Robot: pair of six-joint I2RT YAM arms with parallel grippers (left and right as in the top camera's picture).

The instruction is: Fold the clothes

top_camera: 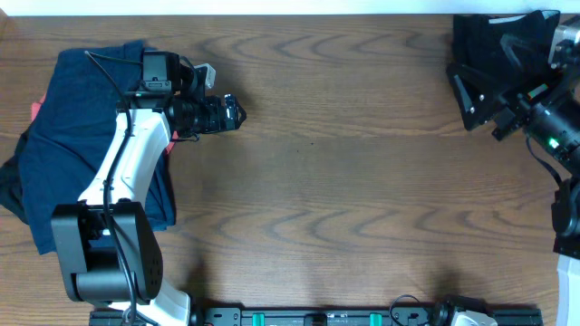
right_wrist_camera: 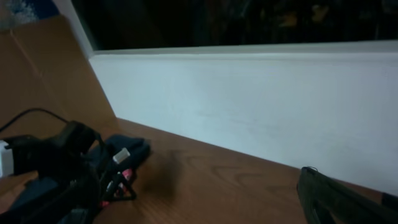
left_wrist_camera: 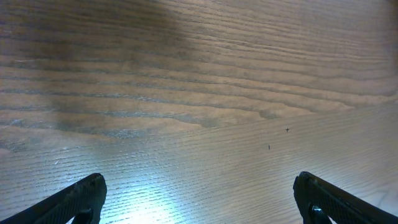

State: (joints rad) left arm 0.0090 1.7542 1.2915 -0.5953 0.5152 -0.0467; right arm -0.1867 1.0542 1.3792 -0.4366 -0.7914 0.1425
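Up in the far right corner of the tabletop [top_camera: 362, 181] we saw the black garment [top_camera: 489, 41] lying right by the right tool [top_camera: 462, 95], spread and empty, much nearer than the left tool [left_wrist_camera: 199, 186], also spread, beside the navy stack [top_camera: 72, 136].

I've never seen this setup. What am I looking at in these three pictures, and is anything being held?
Two robot arms work at a brown wooden table. One picture looks down from above; the others come from a camera on each wrist. A navy blue fabric garment lies at the left, beneath the left arm. A black fabric garment sits at the far right corner. The left gripper is open over bare wood; the right gripper looks open too. Neither holds anything.
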